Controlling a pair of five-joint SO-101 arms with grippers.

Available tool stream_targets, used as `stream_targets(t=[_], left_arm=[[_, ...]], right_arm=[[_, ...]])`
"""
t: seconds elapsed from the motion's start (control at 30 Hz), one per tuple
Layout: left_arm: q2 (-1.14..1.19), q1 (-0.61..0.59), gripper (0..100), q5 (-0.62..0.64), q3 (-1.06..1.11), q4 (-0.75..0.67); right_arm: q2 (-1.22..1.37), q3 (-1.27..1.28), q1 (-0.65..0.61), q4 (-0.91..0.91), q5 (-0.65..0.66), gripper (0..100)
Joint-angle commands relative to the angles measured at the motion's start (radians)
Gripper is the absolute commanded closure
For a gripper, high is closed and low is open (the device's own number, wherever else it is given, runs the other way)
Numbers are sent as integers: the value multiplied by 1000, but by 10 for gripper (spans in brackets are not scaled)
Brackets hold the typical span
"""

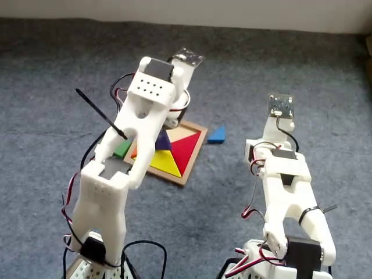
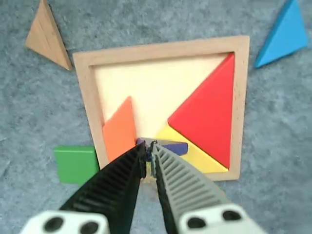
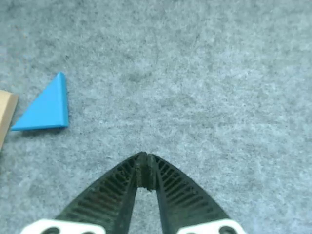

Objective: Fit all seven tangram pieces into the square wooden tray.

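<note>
A grey-blue, carpet-like cover (image 1: 325,81) spreads over the whole bench, its nap soft and faintly mottled. Along the far edge in the high view runs a pale strip of wall (image 1: 244,11).

The square wooden tray (image 2: 161,48) lies flat on this cover, turned corner-on to the arms in the high view. Inside it the red triangle (image 2: 207,119) sits against one wall. The yellow triangle (image 2: 195,156) lies just beside the red one, along the adjoining wall. The orange piece (image 2: 119,131) rests against the opposite wall. The rest of the tray floor (image 2: 146,87) is bare pale wood.

The left arm stretches out over the tray. Its left pincer (image 2: 147,145) is squeezed down to a narrow slit and grips the purple piece (image 2: 173,147) by one end. That piece is between the orange piece and the yellow triangle, close to the tray wall.

Three pieces lie on the cover outside the tray. The green piece (image 2: 75,163) is just beside the wall behind the orange piece. The plain wooden triangle (image 2: 46,36) lies off one corner. The blue triangle (image 3: 46,107) lies near another corner, on the right arm's side.

The right arm stands well apart from the tray. The right pincer (image 3: 146,163) is closed with its tips touching and nothing between them, hanging over bare cover, clear of the blue triangle. Black and red wires loop around both arm bases at the near edge of the high view.
</note>
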Motion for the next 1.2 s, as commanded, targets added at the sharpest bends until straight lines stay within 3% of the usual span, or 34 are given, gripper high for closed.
stream_targets(t=[0.0, 0.17, 0.5, 1.0, 1.17], left_arm=[[-131, 24, 966, -6, 113, 11], [-286, 24, 966, -6, 348, -52], [-578, 13, 962, -6, 880, -400], [-762, 12, 962, -6, 966, -456], [-826, 10, 961, -34, 1075, -559]], right_arm=[[-45, -10, -7, -22, -3, 988], [-45, -10, -5, -22, -3, 988], [-45, -10, -5, -22, -3, 988], [-45, -10, -5, -22, -3, 988], [-45, -10, -5, -22, -3, 988]])
